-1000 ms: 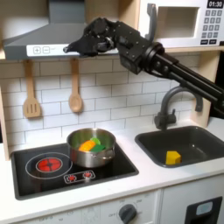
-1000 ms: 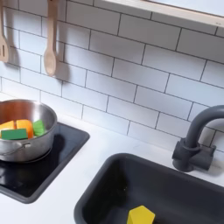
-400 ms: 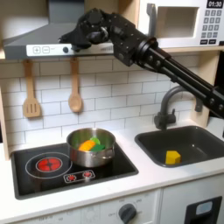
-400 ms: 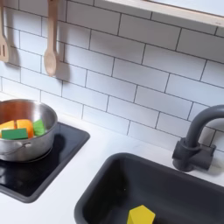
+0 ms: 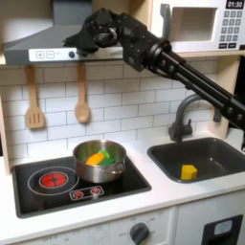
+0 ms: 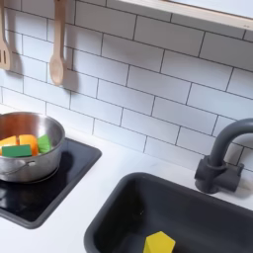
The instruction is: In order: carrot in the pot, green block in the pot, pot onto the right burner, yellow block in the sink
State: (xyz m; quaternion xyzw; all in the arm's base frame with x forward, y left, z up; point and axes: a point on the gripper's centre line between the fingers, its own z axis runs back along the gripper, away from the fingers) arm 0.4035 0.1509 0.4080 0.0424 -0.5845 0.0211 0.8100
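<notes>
pot (image 5: 100, 161): shiny silver
carrot (image 6: 24, 148): orange
green block (image 6: 43, 144): bright green
yellow block (image 5: 189, 171): yellow
sink (image 6: 128, 208): dark grey
faucet (image 6: 219, 160): dark grey
cooktop (image 5: 134, 176): black, with red rings on the burner (image 5: 51, 179)
wall tiles (image 6: 148, 84): white, grey lines between
spoons (image 5: 82, 105): light wood
arm (image 5: 182, 72): black

**Arm raised high, gripper up by the range hood**

In the first exterior view the black arm stretches from the right edge up and leftward. Its gripper (image 5: 78, 38) hangs just in front of the range hood (image 5: 43, 43), well above the stove. Whether the jaws stand apart cannot be told; nothing visible is between them.
</notes>
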